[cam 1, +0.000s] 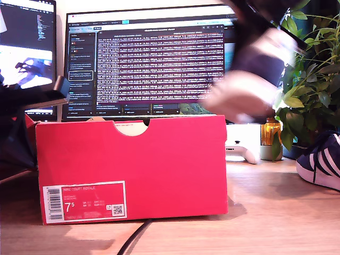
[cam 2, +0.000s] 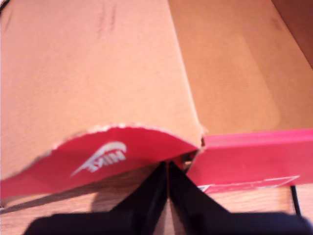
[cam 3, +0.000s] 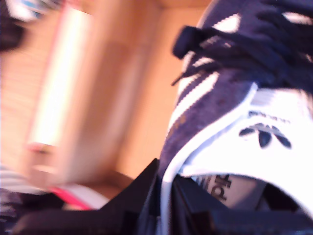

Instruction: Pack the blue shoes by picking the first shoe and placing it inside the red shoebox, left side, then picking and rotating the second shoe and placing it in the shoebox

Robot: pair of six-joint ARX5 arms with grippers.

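- Currently my second gripper [cam 3: 164,205] clamps the first shoe [cam 3: 234,107] by its collar, airborne at 2 o'clock above the red shoebox [cam 1: 133,164] in the exterior view.
- My first gripper [cam 2: 167,188], jaws together, pinches the box flap [cam 2: 98,73].
- Second shoe [cam 1: 321,162] lies at 3 o'clock.

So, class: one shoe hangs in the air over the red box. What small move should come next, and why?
Probably lower it into the red shoebox. My second gripper is clamped on the blue shoe's collar, and the exterior view shows that shoe blurred above the box's right end, not yet inside.
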